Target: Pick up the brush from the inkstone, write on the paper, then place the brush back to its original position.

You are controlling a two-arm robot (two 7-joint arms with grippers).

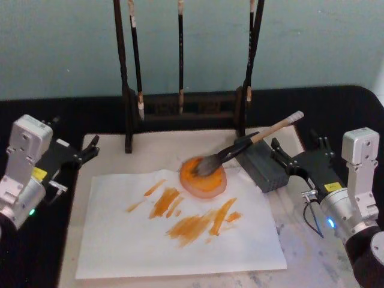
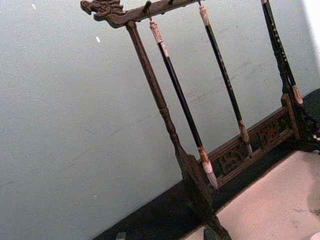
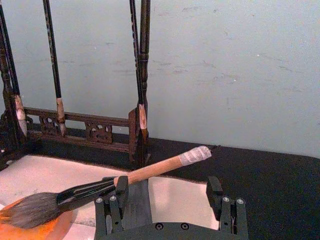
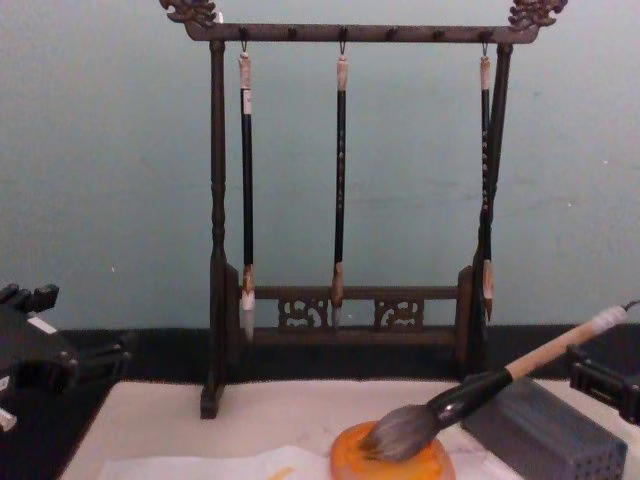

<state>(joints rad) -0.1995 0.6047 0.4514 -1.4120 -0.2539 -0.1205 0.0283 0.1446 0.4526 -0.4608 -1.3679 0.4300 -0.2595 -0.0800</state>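
The brush (image 1: 252,141) lies slanted, its grey bristle head on the round orange inkstone (image 1: 207,187) and its handle propped on a grey perforated block (image 1: 264,168). The white paper (image 1: 180,240) carries several orange strokes in front of the inkstone. My right gripper (image 1: 297,145) stands open just right of the block, near the handle but not holding it. In the right wrist view the brush (image 3: 150,172) crosses just beyond that open right gripper (image 3: 167,192). My left gripper (image 1: 75,165) rests open at the mat's left edge, far from the brush.
A dark wooden brush rack (image 4: 340,320) with three thin hanging brushes stands at the back of the cream mat (image 1: 306,255). The grey block (image 4: 545,435) sits between the inkstone (image 4: 400,468) and my right gripper (image 4: 605,385). Black table surrounds the mat.
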